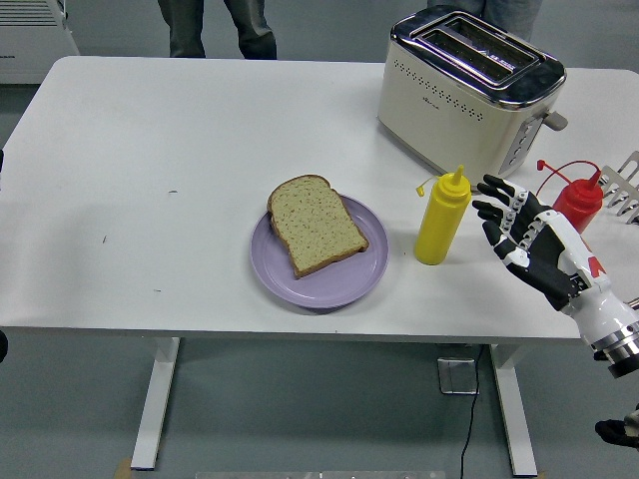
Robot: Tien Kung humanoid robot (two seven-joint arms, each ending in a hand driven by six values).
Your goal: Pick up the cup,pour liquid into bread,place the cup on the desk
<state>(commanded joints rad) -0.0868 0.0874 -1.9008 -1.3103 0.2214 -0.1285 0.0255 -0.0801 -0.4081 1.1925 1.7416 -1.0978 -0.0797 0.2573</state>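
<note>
Now right hand (519,232) fingers spread wide, empty, near bench (150,150) right edge, beside yellow bottle (441,217), likely lining up a grasp; bread (316,226) untouched.

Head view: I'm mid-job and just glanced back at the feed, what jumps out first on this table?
The slice of brown bread on the round lilac plate sits at the table's centre front. To its right stands the yellow squeeze bottle, with the robot's right hand open right beside it, fingers spread, not touching. Behind them, at the far right, is the cream and chrome toaster, and a red squeeze bottle stands behind the hand.
</note>
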